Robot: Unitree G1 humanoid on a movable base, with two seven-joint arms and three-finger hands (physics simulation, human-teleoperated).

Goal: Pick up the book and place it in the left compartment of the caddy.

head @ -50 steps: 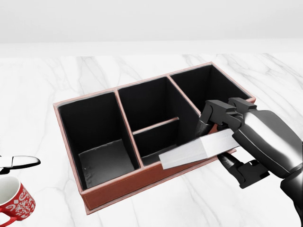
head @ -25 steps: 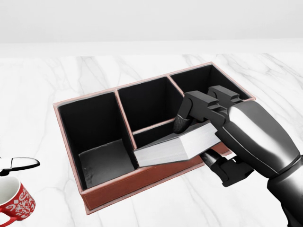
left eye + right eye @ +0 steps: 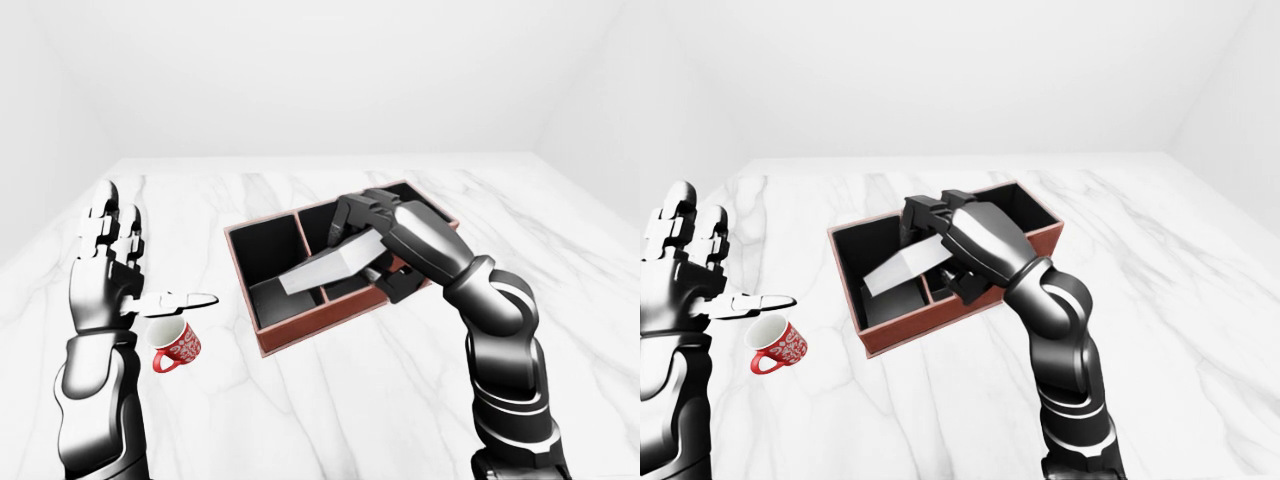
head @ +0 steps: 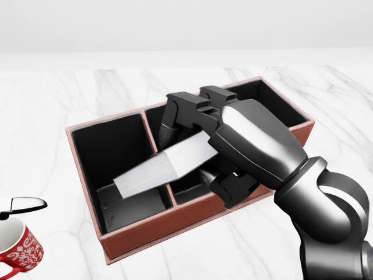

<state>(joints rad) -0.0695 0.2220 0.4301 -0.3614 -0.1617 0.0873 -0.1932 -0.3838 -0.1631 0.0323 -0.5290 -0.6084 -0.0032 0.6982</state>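
Observation:
The book, seen by its white page edge, is tilted with its lower end over the left compartment of the red-brown caddy. My right hand is shut on the book and hovers over the caddy's middle compartments. In the left-eye view the book slopes down to the left. My left hand is open and raised, left of the caddy, holding nothing.
A red patterned mug stands on the white marble table below my left hand; it also shows in the head view at the bottom left. The caddy's right compartment is dark inside.
My right hand has carried the book leftward across the caddy, from its right side to over the divider of the left compartment, and tilted it downward. The left hand has barely moved.

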